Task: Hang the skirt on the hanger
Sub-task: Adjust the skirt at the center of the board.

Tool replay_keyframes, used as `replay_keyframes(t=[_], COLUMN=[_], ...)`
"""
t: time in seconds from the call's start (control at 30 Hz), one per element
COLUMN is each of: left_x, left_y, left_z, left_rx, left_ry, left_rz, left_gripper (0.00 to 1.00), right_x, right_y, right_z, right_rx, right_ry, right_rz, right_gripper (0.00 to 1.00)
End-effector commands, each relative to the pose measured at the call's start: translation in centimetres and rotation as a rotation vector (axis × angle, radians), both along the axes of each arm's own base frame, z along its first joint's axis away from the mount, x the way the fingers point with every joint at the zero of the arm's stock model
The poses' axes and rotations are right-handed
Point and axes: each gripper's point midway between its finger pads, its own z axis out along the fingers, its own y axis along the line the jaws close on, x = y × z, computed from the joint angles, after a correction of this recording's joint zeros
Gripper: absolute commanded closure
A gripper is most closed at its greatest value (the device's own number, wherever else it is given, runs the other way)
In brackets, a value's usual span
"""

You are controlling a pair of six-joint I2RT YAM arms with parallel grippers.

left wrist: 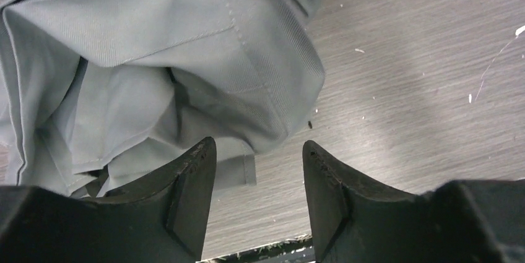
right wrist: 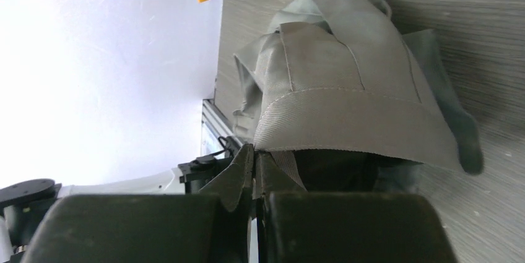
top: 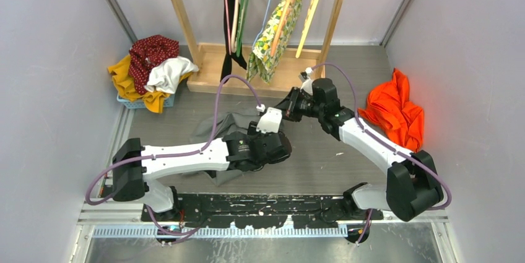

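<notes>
Hiding most of skirt [top: 213,128]: left arm [top: 186,156].

Orange cloth [top: 394,111] at right, clothes pile [top: 151,68] in blue basket [top: 127,103], left

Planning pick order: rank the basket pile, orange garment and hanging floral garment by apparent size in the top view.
1. basket pile
2. orange garment, nearly the pile's size, so this order is unsure
3. floral garment, narrow, smallest
</notes>
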Motion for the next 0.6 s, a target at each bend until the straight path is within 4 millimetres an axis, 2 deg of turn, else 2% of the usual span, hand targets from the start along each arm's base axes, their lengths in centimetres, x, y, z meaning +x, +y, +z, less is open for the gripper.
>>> replay_keyframes(t=[0.0, 0.03, 0.1, 0.13, 0.17, 0.27, 0.4, 0.5, 0.57], left_x=[1.9, 1.9, 1.9, 1.8, 1.9, 2.2, 3.4, 4.1, 4.5], left_y=[-0.7, -1.2, -2.1, -2.0, -2.2, -1.7, 0.1, 0.4, 0.6], left_z=[3.1, 3.3, 3.7, 3.4, 3.9, 3.8, 2.8, 2.4, 2.2], left_rx=[-0.120, -0.155, -0.231, -0.250, -0.285, -0.310, -0.216, -0.206, -0.205], left_ry=[-0.132, -0.140, -0.155, -0.162, -0.173, -0.196, -0.229, -0.251, -0.246], left_rz=[0.063, 0.055, 0.031, 0.028, 0.032, 0.052, 0.163, 0.197, 0.210], left_gripper=[0.44, 0.44, 0.35, 0.05, 0.00, 0.01, 0.01, 0.00, 0.10], right_x=[-1.1, -1.4, -1.8, -2.0, -2.1, -2.5, -3.2, -3.8, -4.0], right_y=[2.3, 2.8, 3.5, 3.8, 4.0, 4.6, 5.0, 5.2, 5.2], right_z=[4.5, 4.6, 4.6, 4.6, 4.7, 4.8, 5.3, 5.6, 6.0], right_rx=[0.076, 0.076, 0.071, 0.069, 0.067, 0.060, 0.057, 0.059, 0.063], right_ry=[-0.065, -0.065, -0.064, -0.064, -0.063, -0.065, -0.075, -0.079, -0.086], right_rz=[0.075, 0.087, 0.104, 0.110, 0.114, 0.129, 0.149, 0.161, 0.164], right_gripper=[0.99, 0.99, 0.99, 0.99, 0.99, 0.99, 0.99, 0.99, 0.99])
